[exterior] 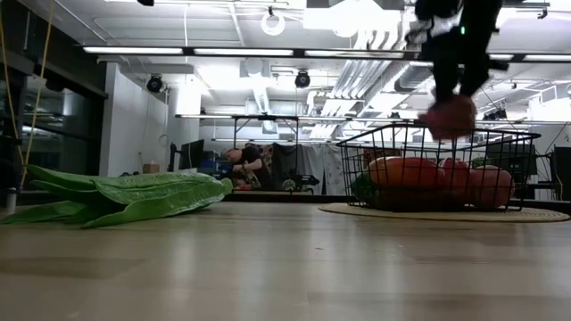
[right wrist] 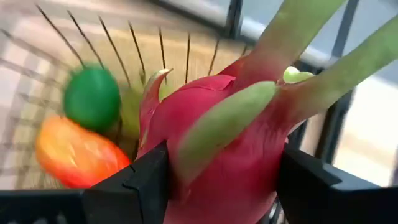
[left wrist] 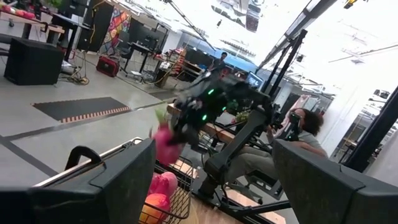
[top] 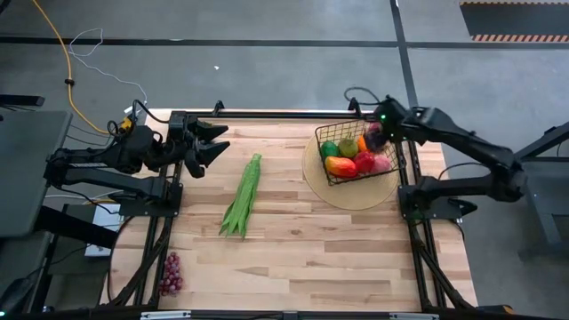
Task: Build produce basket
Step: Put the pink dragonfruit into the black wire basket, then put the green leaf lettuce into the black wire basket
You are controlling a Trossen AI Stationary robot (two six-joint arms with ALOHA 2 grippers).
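Note:
The black wire basket [top: 356,153] stands on a round tan mat [top: 348,188] at the far right of the table and holds several pieces of produce, among them a green pepper [right wrist: 92,98] and an orange pepper [right wrist: 78,152]. My right gripper [top: 378,133] is shut on the pink dragon fruit [exterior: 449,116], which hangs just above the basket's far right corner. The green ear of corn lies flat mid-table. The purple grapes [top: 169,274] lie at the near left. My left gripper [top: 209,142] is open and empty at the far left. My right gripper pinches the dragon fruit's red body [right wrist: 249,168] between its two fingers, one on each side. The fingers come from above, pointing down. The fruit hangs below them, clear of the basket's rim [exterior: 437,134], its green leaf tips [right wrist: 292,37] pointing up.
The basket [exterior: 437,169] fills the mat's far part; the mat's near part is bare. Bare wood lies between the corn [exterior: 116,196] and the mat. The left wrist view shows the right arm with the dragon fruit [left wrist: 165,140] and a person seated beyond the table.

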